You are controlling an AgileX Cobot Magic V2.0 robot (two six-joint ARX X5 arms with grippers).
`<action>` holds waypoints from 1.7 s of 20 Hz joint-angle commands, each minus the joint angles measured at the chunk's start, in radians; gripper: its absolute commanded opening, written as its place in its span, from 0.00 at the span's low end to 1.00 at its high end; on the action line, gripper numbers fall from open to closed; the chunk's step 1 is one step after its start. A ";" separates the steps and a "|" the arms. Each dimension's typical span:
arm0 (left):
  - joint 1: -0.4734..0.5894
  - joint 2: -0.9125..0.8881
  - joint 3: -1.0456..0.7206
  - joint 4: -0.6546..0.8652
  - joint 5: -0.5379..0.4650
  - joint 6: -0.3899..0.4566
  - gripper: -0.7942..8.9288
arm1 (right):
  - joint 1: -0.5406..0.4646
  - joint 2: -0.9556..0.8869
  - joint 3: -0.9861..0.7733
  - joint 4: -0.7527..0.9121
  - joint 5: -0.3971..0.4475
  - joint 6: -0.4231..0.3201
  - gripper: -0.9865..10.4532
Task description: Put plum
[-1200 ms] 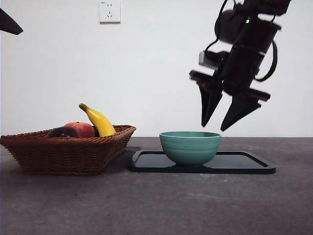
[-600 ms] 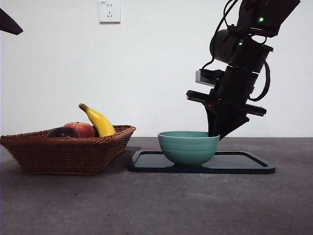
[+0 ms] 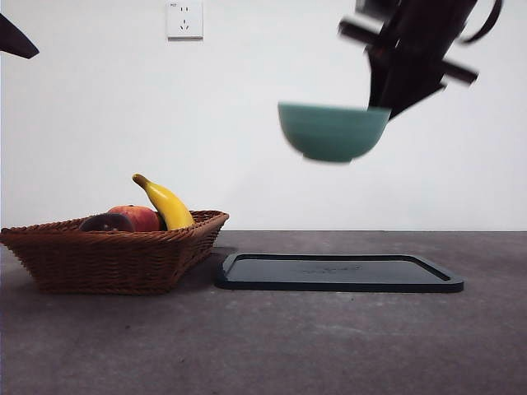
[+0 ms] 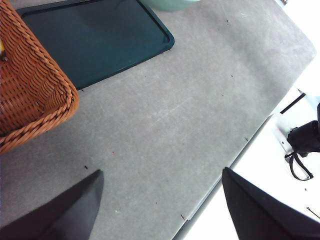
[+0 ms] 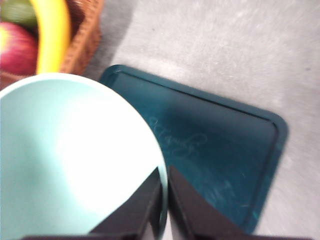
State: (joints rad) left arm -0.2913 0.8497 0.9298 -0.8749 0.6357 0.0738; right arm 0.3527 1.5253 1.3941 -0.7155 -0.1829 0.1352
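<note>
Resting in basket (image 3: 115, 262), plum (image 3: 105, 223), far from right fingers (image 3: 387, 99)

In the front view the dark maroon plum (image 3: 105, 222) shows only its top above the rim of the woven brown wicker basket (image 3: 115, 259); the red-orange fruit (image 3: 138, 217) and the yellow banana (image 3: 167, 203) are likewise sunk behind that rim. The raised teal ceramic bowl (image 3: 333, 130) is smeared by motion, as is the right gripper (image 3: 394, 103), whose arm runs off the top edge. In the right wrist view a greenish shape (image 5: 17, 10) at the corner, perhaps another fruit, is cropped and blurred.
</note>
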 commanded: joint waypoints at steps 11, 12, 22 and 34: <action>-0.004 0.005 0.012 0.006 0.009 0.019 0.47 | 0.112 -0.317 -0.220 -0.092 -0.007 -0.030 0.09; -0.004 0.005 0.012 0.007 0.009 0.019 0.47 | 0.129 -0.317 -0.254 -0.073 -0.006 -0.028 0.09; -0.004 0.005 0.012 0.004 0.009 0.019 0.47 | 0.222 -0.272 -0.564 0.193 0.000 0.043 0.09; -0.004 0.005 0.012 0.000 0.009 0.019 0.47 | 0.234 -0.100 -0.597 0.284 0.028 0.041 0.09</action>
State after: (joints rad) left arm -0.2913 0.8497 0.9298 -0.8818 0.6357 0.0811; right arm 0.5777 1.4128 0.7918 -0.4412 -0.1604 0.1658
